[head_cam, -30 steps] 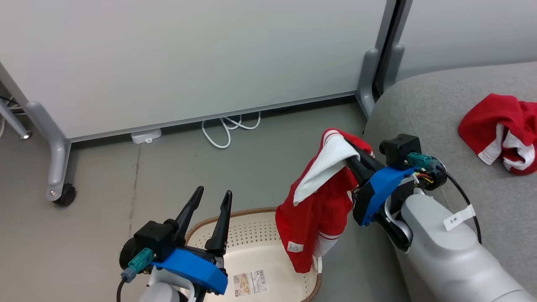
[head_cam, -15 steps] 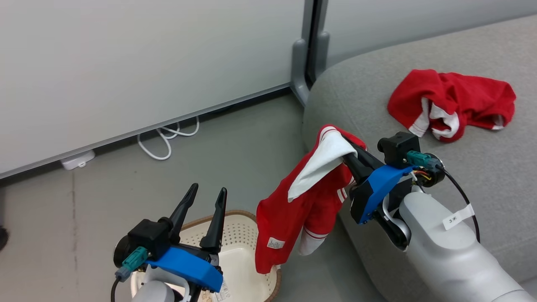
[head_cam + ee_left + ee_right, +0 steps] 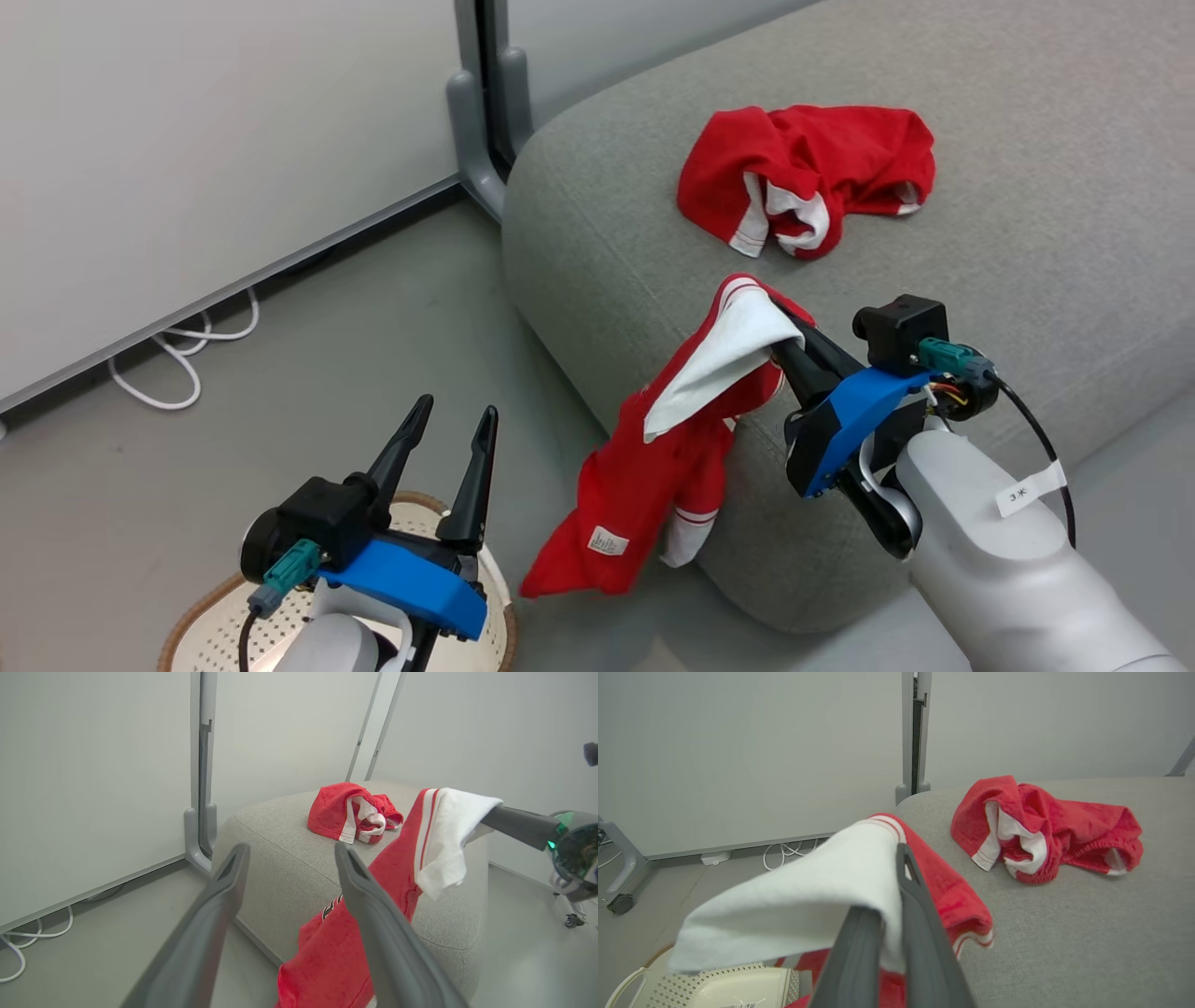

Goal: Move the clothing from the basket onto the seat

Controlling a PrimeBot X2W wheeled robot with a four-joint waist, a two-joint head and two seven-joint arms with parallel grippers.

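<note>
My right gripper point(image 3: 780, 341) is shut on a red garment with a white panel point(image 3: 672, 439). The garment hangs from the fingertips down the seat's front corner, a small white label near its lower hem. The right wrist view shows the white panel draped over the shut right gripper point(image 3: 901, 858). A second red-and-white garment point(image 3: 803, 177) lies crumpled on the grey seat point(image 3: 1027, 187). The cream basket point(image 3: 215, 616) sits on the floor at the lower left, partly hidden under my left arm. My left gripper point(image 3: 457, 408) stands open and empty above it.
A pale partition panel with a grey foot point(image 3: 476, 140) stands against the seat's far left corner. A white cable point(image 3: 177, 364) lies coiled on the grey floor along the panel's base. A wheeled panel foot point(image 3: 619, 903) appears at the far left in the right wrist view.
The camera has swung right, toward the seat. The held garment, which hung over the basket, now hangs against the seat's front corner. Both grippers keep their state.
</note>
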